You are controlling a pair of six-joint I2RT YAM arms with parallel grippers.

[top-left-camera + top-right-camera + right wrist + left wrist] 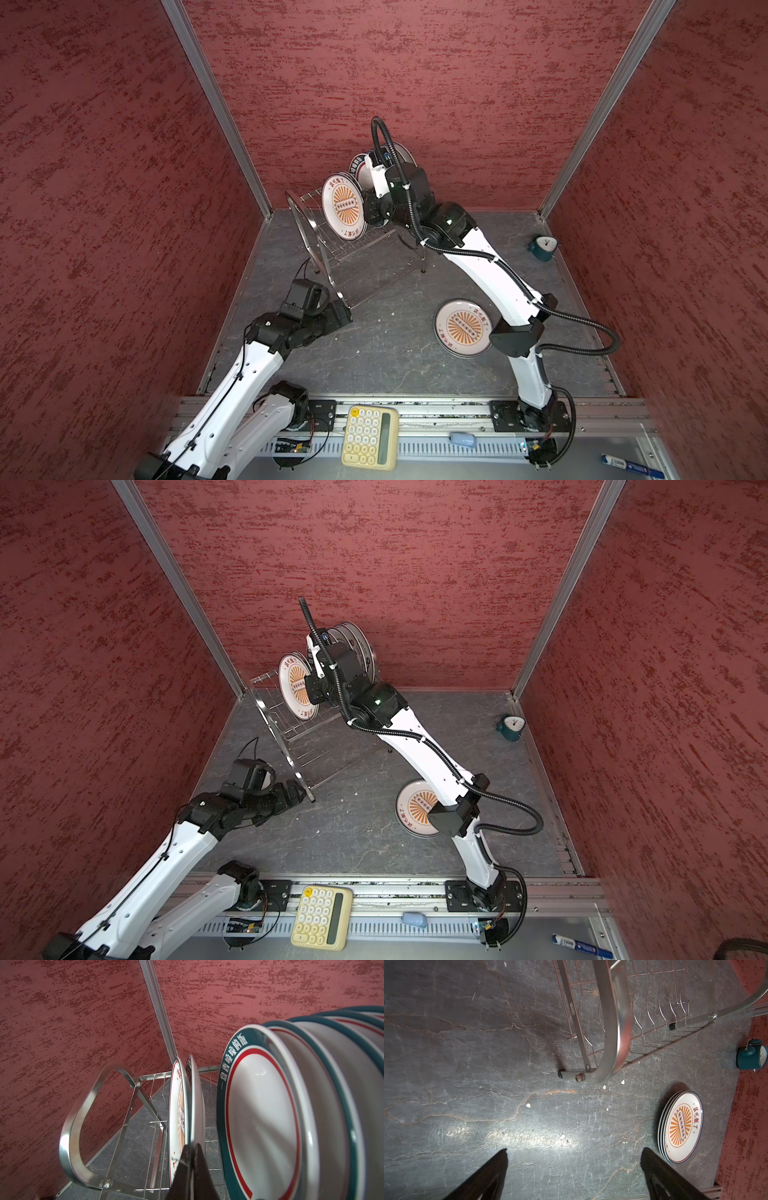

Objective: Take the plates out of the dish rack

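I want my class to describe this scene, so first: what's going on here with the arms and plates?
The robot is unloading a dish rack. The right gripper is shut on the rim of a front plate standing upright in the rack; teal-rimmed plates stand behind it. A stack of sunburst plates already lies flat on the table. The left gripper hangs open over the table by the rack's foot, holding nothing.

White characters 一盤香噴噴的飯 run along the teal-rimmed plate [259,1115] just beside the right gripper [192,1149], closed on a sunburst plate [177,1105]. Red 該吃飯了 marks the plate stack [681,1126] near the left gripper [574,1151].
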